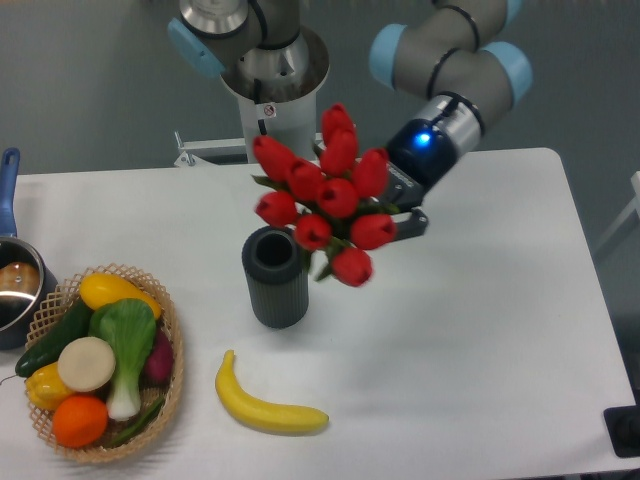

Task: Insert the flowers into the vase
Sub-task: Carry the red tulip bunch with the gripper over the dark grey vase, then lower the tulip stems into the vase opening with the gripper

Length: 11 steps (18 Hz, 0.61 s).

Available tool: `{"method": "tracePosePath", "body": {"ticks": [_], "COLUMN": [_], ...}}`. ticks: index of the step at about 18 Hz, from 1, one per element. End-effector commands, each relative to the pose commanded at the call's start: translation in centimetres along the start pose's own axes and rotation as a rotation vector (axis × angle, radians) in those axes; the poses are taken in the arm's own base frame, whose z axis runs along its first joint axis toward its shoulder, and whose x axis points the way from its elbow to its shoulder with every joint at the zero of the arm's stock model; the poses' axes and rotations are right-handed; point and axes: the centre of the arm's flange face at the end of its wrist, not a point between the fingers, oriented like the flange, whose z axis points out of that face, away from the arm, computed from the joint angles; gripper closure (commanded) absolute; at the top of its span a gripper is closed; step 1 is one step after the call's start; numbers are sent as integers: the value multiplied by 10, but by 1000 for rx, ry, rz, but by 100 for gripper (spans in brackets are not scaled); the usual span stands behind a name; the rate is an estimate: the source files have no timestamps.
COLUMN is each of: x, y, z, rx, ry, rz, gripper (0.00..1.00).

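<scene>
The flowers [325, 195] are a bunch of red tulips with green leaves, held in the air, roughly upright with the buds at the top. My gripper [405, 213] is shut on the stems at the bunch's right side; the stems are mostly hidden behind the buds and fingers. The vase [275, 277] is a dark grey ribbed cylinder standing upright on the white table [480, 330], its round opening empty. The lowest buds hang just right of and slightly above the vase's rim.
A yellow banana [268, 405] lies in front of the vase. A woven basket [170, 385] of vegetables and fruit stands at the front left. A pot [15, 290] with a blue handle is at the left edge. The robot base [272, 90] is behind.
</scene>
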Motion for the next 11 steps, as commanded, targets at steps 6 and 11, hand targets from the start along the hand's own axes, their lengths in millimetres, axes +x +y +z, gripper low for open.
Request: {"method": "tracePosePath", "body": {"ticks": [6,11], "x": [37,42], "y": [18,30], "z": [9,10], "rx": [-4,-4], "ry": [21,24], "rz": [-32,-60], "gripper": [78,78]}}
